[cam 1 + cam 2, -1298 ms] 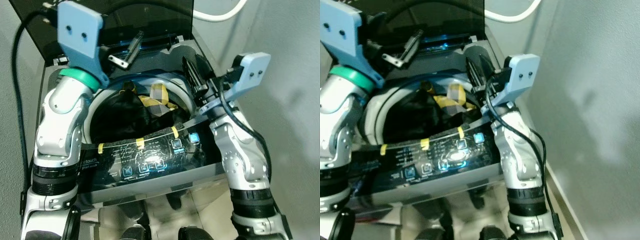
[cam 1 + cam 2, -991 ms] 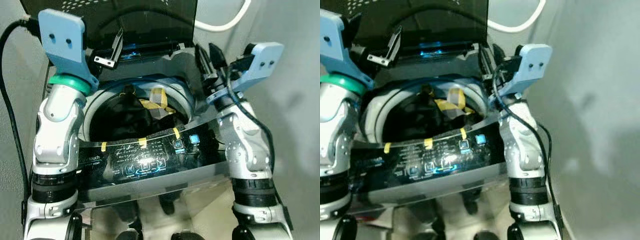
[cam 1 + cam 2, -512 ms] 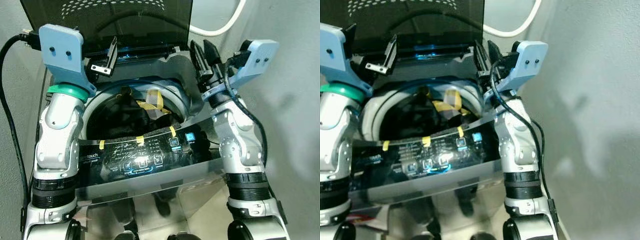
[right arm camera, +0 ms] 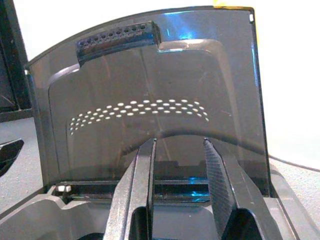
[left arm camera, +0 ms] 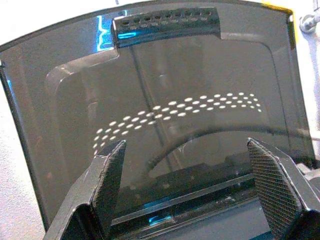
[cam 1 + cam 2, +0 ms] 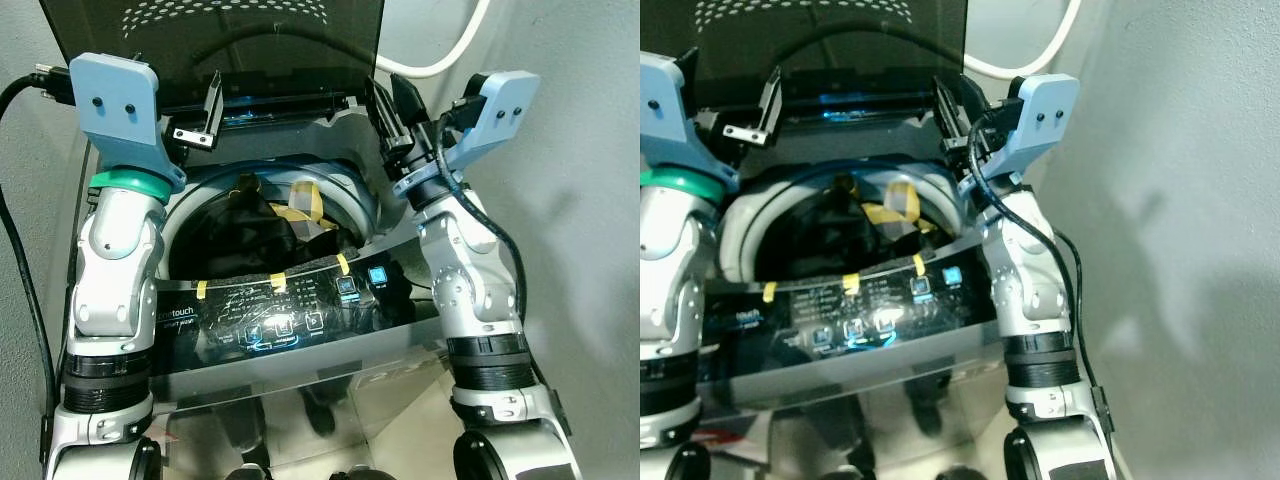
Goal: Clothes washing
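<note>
A top-loading washing machine stands before me with its dark see-through lid (image 6: 260,40) upright. Dark clothes (image 6: 245,225) and a yellow checked piece (image 6: 305,205) lie in the drum (image 6: 190,200). My left gripper (image 6: 205,110) hovers above the drum's back left, by the lid's foot. It is open and empty, its fingers (image 5: 112,175) spread wide toward the lid. My right gripper (image 6: 392,100) is raised over the machine's back right corner. It is open too, with nothing between its fingers (image 4: 145,180), and it faces the lid (image 4: 150,100).
The black control panel (image 6: 290,305) with lit blue icons and yellow tape strips runs along the front edge. A white hose (image 6: 450,60) curves on the wall behind. Grey walls (image 6: 580,200) close in on the right and left.
The right gripper has risen a little, and the left has moved sideways near the lid's foot. The camera has pulled back and shows more of the lid.
</note>
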`<state>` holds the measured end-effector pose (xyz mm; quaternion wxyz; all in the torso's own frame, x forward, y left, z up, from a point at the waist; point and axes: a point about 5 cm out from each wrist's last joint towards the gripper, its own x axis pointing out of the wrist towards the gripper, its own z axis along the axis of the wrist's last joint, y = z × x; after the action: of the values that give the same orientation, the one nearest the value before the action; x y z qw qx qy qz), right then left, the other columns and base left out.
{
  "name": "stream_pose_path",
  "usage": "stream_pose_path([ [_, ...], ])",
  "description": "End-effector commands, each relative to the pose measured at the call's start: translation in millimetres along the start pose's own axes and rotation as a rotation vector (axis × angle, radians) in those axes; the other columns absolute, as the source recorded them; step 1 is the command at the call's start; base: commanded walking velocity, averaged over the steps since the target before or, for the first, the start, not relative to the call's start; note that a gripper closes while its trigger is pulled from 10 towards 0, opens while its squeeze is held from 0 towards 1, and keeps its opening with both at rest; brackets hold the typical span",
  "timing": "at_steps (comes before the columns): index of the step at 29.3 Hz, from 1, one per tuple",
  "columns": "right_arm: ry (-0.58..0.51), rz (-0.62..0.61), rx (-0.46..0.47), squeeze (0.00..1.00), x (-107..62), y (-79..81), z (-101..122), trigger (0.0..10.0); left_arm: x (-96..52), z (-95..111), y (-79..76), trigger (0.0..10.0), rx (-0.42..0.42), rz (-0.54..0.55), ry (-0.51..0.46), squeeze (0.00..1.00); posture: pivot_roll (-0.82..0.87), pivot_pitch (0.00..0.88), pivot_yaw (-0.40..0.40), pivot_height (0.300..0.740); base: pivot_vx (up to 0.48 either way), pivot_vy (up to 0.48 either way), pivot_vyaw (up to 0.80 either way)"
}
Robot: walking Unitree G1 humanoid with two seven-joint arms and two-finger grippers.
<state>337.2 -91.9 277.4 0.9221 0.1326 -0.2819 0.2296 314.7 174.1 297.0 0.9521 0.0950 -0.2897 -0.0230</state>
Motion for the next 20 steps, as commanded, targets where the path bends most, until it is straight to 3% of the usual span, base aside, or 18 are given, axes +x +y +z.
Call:
stream_pose_path([
  [1, 0.01, 0.0, 0.002, 0.0, -0.8, 1.8, -3.7, 10.0, 1.1, -1.1, 1.1, 10.0, 0.009, 0.007, 0.003, 0.0, 0.03, 0.0, 0.02, 0.74, 0.0, 0.0, 0.0],
  [20, 0.005, 0.016, -0.032, 0.0, -4.0, 3.0, -4.4, 10.0, 1.2, -4.8, 0.4, 10.0, 0.017, 0.017, 0.002, 0.0, 0.02, 0.0, 0.022, 0.74, 0.0, 0.0, 0.0],
])
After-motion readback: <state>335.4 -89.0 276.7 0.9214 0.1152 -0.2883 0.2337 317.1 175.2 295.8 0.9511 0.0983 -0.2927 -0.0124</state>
